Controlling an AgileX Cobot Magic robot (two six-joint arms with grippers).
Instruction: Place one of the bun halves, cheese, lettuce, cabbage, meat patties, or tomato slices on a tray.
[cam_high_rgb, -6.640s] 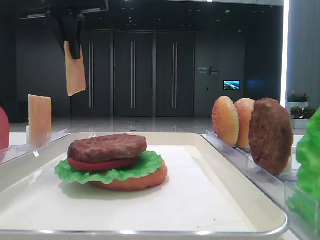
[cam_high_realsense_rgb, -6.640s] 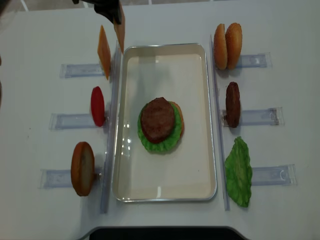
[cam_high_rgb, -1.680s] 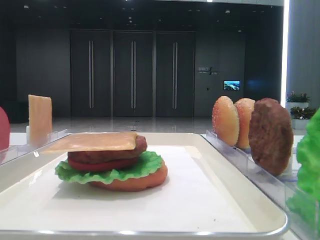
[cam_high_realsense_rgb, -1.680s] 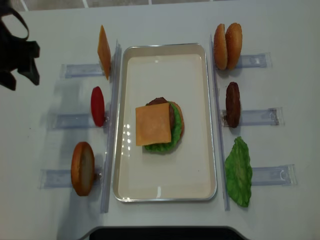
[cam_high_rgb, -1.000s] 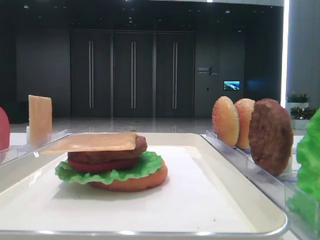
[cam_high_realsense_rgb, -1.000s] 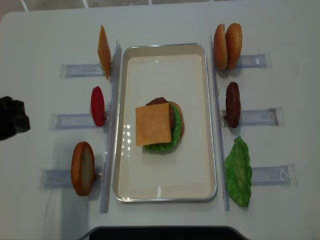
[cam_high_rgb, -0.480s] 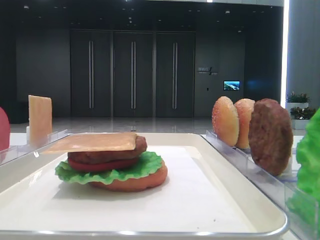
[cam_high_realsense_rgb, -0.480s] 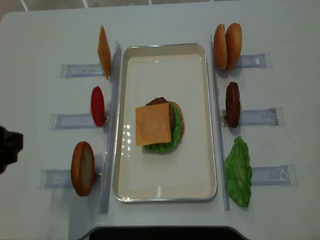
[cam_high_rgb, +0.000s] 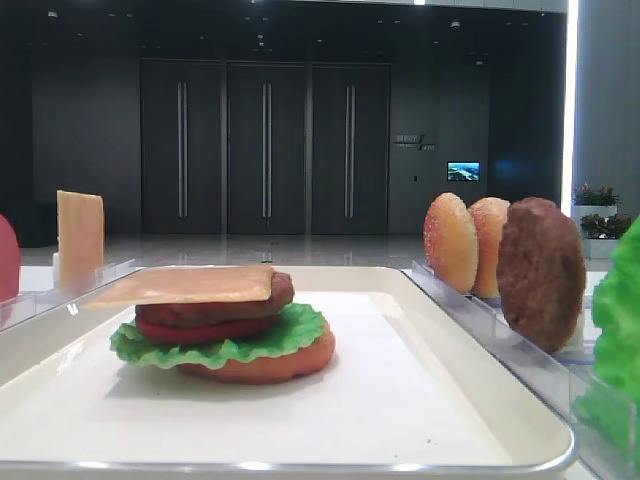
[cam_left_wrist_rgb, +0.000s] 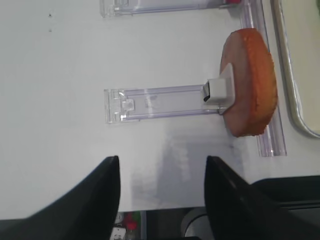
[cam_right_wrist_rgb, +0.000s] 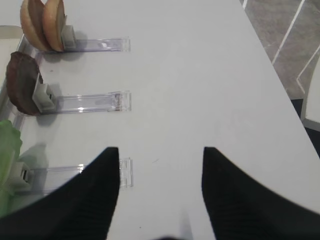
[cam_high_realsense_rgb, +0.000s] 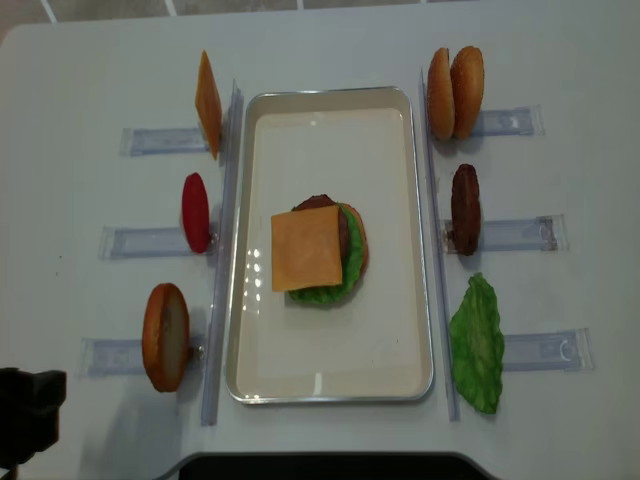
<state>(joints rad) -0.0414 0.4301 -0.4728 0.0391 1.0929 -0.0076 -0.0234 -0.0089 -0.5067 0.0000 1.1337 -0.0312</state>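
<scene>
On the cream tray (cam_high_realsense_rgb: 330, 130) stands a stack of bun half, lettuce (cam_high_rgb: 225, 345), tomato slice and meat patty (cam_high_rgb: 215, 300). A square cheese slice (cam_high_realsense_rgb: 306, 249) lies flat on top of it, free of any gripper. My left gripper (cam_left_wrist_rgb: 161, 159) is open and empty over the table's near left edge, just short of an upright bun half (cam_left_wrist_rgb: 250, 82). In the overhead view its dark body (cam_high_realsense_rgb: 28, 412) shows at the bottom left corner. My right gripper (cam_right_wrist_rgb: 160, 149) is open and empty over bare table, to the right of the racks.
Clear racks flank the tray. On the left stand a cheese slice (cam_high_realsense_rgb: 208, 103), a tomato slice (cam_high_realsense_rgb: 195, 212) and a bun half (cam_high_realsense_rgb: 166, 336). On the right stand two bun halves (cam_high_realsense_rgb: 455, 92), a patty (cam_high_realsense_rgb: 465, 208) and lettuce (cam_high_realsense_rgb: 478, 343).
The cheese that hung in my left gripper earlier now rests on the stack. Over the last second the left gripper has drawn back along the left side toward the near edge.
</scene>
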